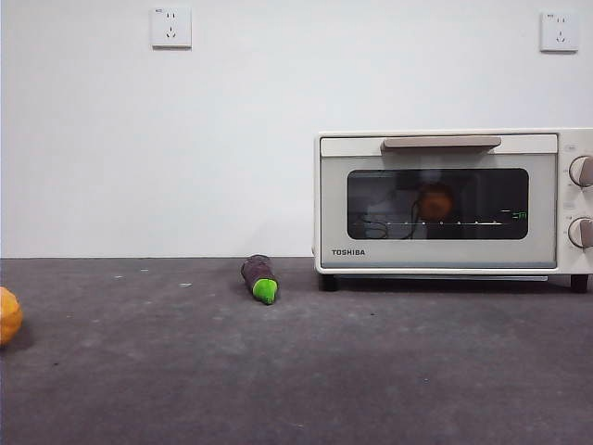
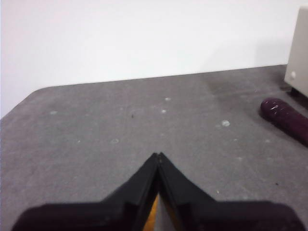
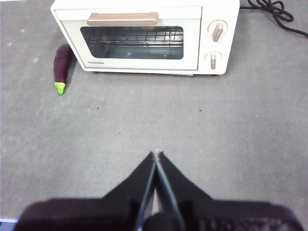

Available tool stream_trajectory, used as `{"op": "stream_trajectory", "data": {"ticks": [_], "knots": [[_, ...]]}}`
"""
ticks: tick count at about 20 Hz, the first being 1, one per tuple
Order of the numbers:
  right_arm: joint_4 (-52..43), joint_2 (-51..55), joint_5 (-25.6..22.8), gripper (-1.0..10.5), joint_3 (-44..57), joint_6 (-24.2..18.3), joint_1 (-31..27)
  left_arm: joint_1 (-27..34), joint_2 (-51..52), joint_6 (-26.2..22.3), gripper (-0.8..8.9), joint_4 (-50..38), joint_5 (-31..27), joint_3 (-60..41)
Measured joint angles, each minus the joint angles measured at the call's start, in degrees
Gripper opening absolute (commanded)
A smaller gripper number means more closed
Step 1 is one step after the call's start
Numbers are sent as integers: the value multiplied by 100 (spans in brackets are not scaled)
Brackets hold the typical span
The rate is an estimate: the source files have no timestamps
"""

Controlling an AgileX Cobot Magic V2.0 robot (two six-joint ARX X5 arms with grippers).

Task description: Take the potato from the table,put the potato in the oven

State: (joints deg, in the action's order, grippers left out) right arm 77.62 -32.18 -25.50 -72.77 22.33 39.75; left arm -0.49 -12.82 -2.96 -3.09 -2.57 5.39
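The potato shows as an orange-brown lump behind the dark glass of the cream-white oven, resting on the rack inside. The oven door is closed, its beige handle up at the top. In the right wrist view the oven stands across the table with its door closed, and my right gripper hangs shut well back from it, holding nothing. My left gripper is shut too, over the bare table far from the oven's corner. Neither gripper appears in the front view.
A small purple eggplant with a green tip lies left of the oven, also seen as eggplant and eggplant. A yellow-orange bumpy fruit sits at the table's left edge. A black cable trails behind the oven.
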Motion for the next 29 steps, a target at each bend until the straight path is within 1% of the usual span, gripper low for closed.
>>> {"op": "stream_trajectory", "data": {"ticks": [3,5,6,11,13,17,19,23,29], "knots": [[0,0,0,1,0,0,0,0,372,2,-4,-44,28,-236],[0,0,0,1,0,0,0,0,520,4,-4,-35,238,-407],[0,0,0,1,0,0,0,0,625,4,-4,142,330,-439],[0,0,0,1,0,0,0,35,1250,-4,-4,1014,308,-439],[2,-4,2,1,0,0,0,63,1250,-4,-4,1329,245,-439],[2,-4,0,1,0,0,0,109,1246,0,-4,1351,-153,-439],[2,-4,0,1,0,0,0,179,1246,42,-4,1349,-173,-439],[2,-4,0,1,0,0,0,208,1246,92,-4,1329,415,-439],[2,-4,0,1,0,0,0,208,1202,105,-4,1329,431,-439]]}}
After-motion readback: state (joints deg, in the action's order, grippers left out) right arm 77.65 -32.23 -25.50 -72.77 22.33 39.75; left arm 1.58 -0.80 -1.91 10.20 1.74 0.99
